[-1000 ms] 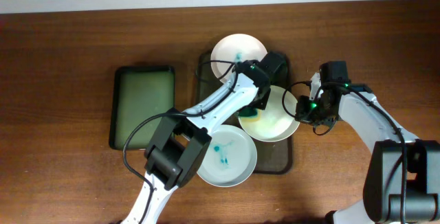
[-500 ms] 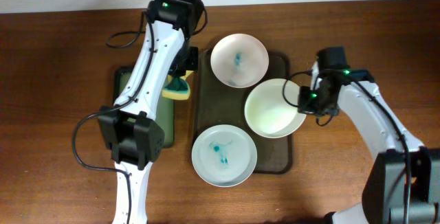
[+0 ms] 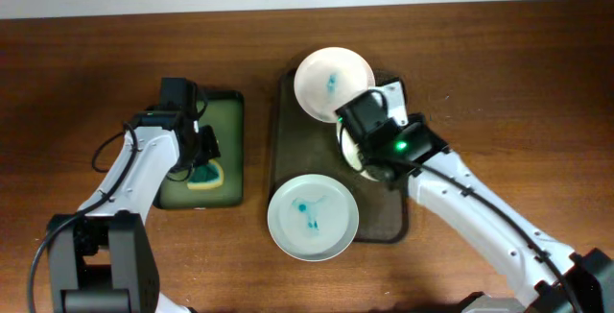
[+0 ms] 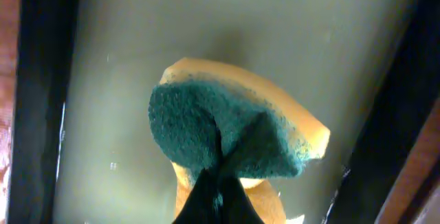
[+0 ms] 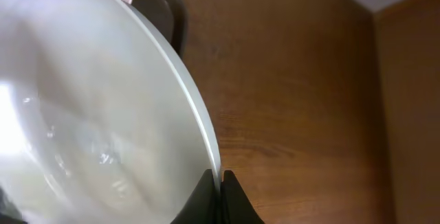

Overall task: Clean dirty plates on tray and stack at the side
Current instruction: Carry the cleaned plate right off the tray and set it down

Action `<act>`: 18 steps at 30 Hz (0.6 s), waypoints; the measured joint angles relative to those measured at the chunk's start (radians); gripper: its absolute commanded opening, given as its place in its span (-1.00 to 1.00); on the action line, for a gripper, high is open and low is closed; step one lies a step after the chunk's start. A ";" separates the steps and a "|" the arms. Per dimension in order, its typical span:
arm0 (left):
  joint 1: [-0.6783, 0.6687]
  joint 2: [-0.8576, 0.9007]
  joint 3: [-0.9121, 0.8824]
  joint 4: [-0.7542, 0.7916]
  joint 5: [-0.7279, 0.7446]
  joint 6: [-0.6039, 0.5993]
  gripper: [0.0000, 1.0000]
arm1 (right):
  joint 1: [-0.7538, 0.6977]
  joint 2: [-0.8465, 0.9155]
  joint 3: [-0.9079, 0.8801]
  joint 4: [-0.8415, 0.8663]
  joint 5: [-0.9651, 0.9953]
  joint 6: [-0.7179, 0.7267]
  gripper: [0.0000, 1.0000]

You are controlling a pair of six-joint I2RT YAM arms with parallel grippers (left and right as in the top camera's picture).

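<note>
Two plates are on the brown tray [image 3: 283, 150]. A pink-white plate [image 3: 331, 83] with a teal stain sits at the back. A pale blue plate [image 3: 313, 219] with a teal stain sits at the front. My right gripper [image 3: 363, 129] is shut on the rim of the cream plate [image 3: 345, 148], which my arm mostly hides; the wrist view shows the jaws [image 5: 221, 180] pinching its clean-looking rim [image 5: 103, 114]. My left gripper [image 3: 200, 159] is shut on the yellow-green sponge [image 3: 207, 174] over the green tray [image 3: 182, 121]. The left wrist view shows the jaws [image 4: 218, 186] squeezing the sponge [image 4: 220, 128].
The green tray [image 4: 103, 80] lies left of the brown tray, its dark rim all round. Bare wooden table [image 3: 499, 83] lies right of the brown tray and in the right wrist view [image 5: 295, 100]. The pale blue plate overhangs the brown tray's front edge.
My left arm has carried the sponge from the cream plate over to the green tray. My right arm has swung in over the brown tray, still gripping the cream plate's rim.
</note>
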 measured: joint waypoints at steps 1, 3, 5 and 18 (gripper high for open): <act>0.000 0.000 0.000 0.015 0.000 0.000 -1.00 | 0.020 0.000 0.000 0.000 0.034 -0.001 -0.92; 0.000 0.000 0.000 0.016 0.002 0.000 -1.00 | 0.101 0.000 0.000 -0.005 0.126 0.000 -0.92; 0.000 0.000 0.000 0.019 0.002 0.006 -1.00 | 0.135 0.000 0.000 -0.008 0.179 -0.001 -0.92; 0.000 0.000 0.000 0.038 0.002 0.038 -1.00 | 0.140 0.000 0.000 -0.057 0.224 -0.002 -0.92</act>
